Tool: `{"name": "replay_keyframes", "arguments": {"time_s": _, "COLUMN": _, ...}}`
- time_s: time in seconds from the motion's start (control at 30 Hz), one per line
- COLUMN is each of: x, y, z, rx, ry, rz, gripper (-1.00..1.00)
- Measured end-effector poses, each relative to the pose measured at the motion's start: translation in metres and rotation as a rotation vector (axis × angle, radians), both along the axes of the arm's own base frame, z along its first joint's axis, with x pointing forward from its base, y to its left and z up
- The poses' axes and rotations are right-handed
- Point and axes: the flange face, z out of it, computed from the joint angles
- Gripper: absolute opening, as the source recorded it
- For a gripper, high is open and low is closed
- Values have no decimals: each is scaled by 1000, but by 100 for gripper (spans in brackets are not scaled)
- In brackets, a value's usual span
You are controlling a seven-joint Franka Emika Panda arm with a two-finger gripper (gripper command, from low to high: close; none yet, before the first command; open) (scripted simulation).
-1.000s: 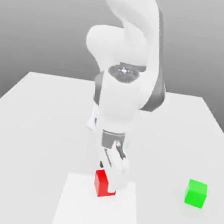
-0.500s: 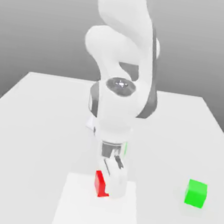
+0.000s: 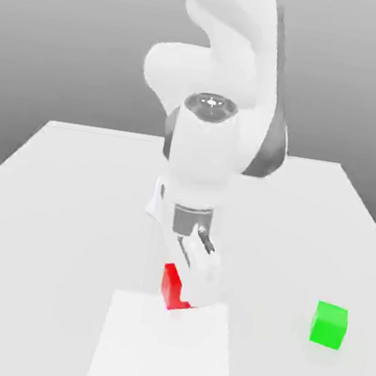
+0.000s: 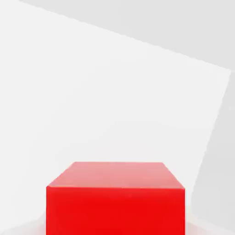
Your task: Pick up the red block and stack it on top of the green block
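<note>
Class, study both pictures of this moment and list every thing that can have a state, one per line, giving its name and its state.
Red block: gripped between the fingers, at the near end of the table, over the paler patch.
Green block: resting on the table, alone, nothing on top, toward the exterior view's right.
Gripper: shut on the red block, pointing down.
Table: flat, bearing the green block.

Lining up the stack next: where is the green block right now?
In the exterior view the green block sits on the table, low on the exterior view's right, well apart from the gripper and the red block it holds.
</note>
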Motion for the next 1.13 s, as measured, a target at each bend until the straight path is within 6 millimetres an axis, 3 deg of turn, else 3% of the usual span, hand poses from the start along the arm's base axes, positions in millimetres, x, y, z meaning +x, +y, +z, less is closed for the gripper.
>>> {"name": "replay_keyframes", "arguments": {"time_s": 0.07, "x": -3, "y": 0, "z": 3, "rx": 1, "ry": 4, "rz": 1, "gripper": -100}}
{"name": "replay_keyframes", "arguments": {"time_s": 0.13, "x": -1, "y": 17, "z": 7, "rx": 3, "ry": 7, "rz": 96, "gripper": -100}}
{"name": "replay_keyframes", "arguments": {"time_s": 0.33, "x": 1, "y": 133, "z": 21, "rx": 4, "ry": 11, "rz": 691, "gripper": -100}}
{"name": "replay_keyframes", "arguments": {"time_s": 0.53, "x": -32, "y": 251, "z": 39, "rx": -2, "ry": 9, "rz": 1301, "gripper": -100}}
{"name": "replay_keyframes", "arguments": {"time_s": 0.57, "x": -37, "y": 262, "z": 40, "rx": -3, "ry": 7, "rz": 1358, "gripper": -100}}
{"name": "replay_keyframes", "arguments": {"time_s": 0.77, "x": -26, "y": 261, "z": 27, "rx": -6, "ry": -5, "rz": 1366, "gripper": -100}}
{"name": "replay_keyframes", "arguments": {"time_s": 1.03, "x": -30, "y": 261, "z": -16, "rx": -4, "ry": 2, "rz": 1371, "gripper": -100}}
{"name": "replay_keyframes", "arguments": {"time_s": 1.07, "x": -31, "y": 260, "z": -22, "rx": -4, "ry": 5, "rz": 1372, "gripper": 100}}
{"name": "replay_keyframes", "arguments": {"time_s": 1.13, "x": -31, "y": 260, "z": -22, "rx": -4, "ry": 5, "rz": 1372, "gripper": 100}}
